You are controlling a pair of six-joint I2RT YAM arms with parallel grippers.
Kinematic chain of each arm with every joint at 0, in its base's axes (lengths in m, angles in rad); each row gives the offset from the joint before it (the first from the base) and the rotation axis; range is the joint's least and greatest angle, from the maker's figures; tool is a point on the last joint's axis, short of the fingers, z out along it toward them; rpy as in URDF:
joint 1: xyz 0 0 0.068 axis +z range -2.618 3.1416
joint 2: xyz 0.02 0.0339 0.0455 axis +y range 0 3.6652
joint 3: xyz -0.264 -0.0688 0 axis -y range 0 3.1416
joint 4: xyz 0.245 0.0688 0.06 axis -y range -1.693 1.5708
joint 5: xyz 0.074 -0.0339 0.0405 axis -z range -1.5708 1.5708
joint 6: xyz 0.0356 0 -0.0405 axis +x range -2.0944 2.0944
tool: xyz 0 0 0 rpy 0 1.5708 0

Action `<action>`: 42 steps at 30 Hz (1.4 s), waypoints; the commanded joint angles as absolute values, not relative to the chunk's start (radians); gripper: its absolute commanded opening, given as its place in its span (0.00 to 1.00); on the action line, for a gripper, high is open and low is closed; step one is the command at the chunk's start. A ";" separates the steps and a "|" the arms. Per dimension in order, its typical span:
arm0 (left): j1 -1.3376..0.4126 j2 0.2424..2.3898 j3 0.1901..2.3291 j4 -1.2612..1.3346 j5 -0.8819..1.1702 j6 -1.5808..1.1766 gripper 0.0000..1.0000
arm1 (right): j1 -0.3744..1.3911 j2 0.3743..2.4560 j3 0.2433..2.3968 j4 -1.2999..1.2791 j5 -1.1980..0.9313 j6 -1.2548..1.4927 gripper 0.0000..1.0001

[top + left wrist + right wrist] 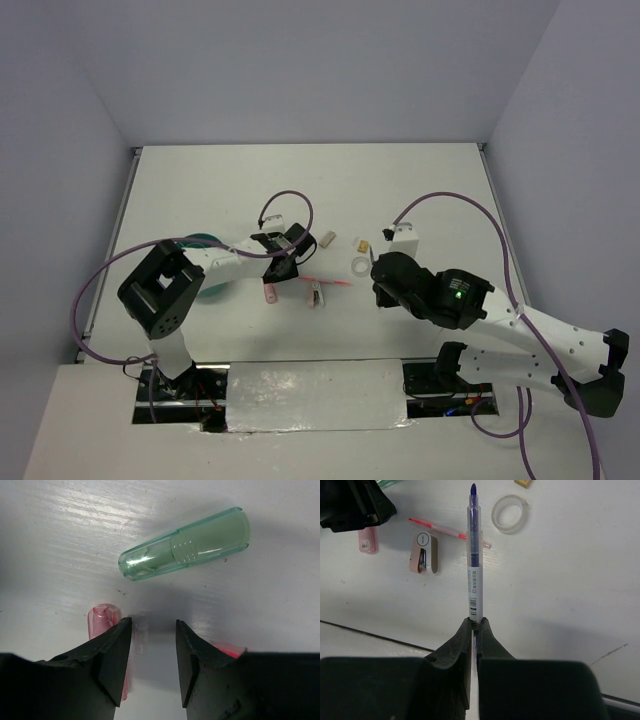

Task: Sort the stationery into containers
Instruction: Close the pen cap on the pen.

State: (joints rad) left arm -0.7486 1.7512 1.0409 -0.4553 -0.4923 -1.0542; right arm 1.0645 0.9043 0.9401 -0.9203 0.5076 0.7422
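Stationery (317,292) is strewn mid-counter (440,190), just right of the teal organizer (208,292), which the left arm largely hides. Left fingers (152,625) stand apart, gripping nothing, low over the counter, with the pink stick (102,620) poking out from under one of them and the mint tube (187,545) lying just ahead. Right fingers (474,625) are pinched tight on the dark pen (474,565), its tip pointing past the tape ring (509,528), with the pink pen (447,529) and clip (424,554) off to one side.
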 commanded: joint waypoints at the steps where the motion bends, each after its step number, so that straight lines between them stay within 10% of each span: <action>1: -0.744 1.764 1.035 -0.445 -0.491 -1.071 0.52 | 1.071 0.907 0.940 -0.882 0.512 0.739 0.00; 13: -0.744 1.770 1.017 -0.477 -0.468 -1.081 0.34 | 1.071 0.888 0.931 -0.877 0.509 0.744 0.00; 16: -0.746 1.790 1.019 -0.489 -0.446 -1.071 0.00 | 1.069 0.876 0.923 -0.865 0.503 0.739 0.00; 33: -0.840 1.359 1.011 -0.388 -0.434 -0.968 0.00 | 0.989 0.670 0.622 -0.329 0.105 0.647 0.00; 42: -0.859 0.916 0.755 0.199 -0.230 -0.810 0.00 | 1.066 0.658 0.456 0.096 -0.064 0.739 0.00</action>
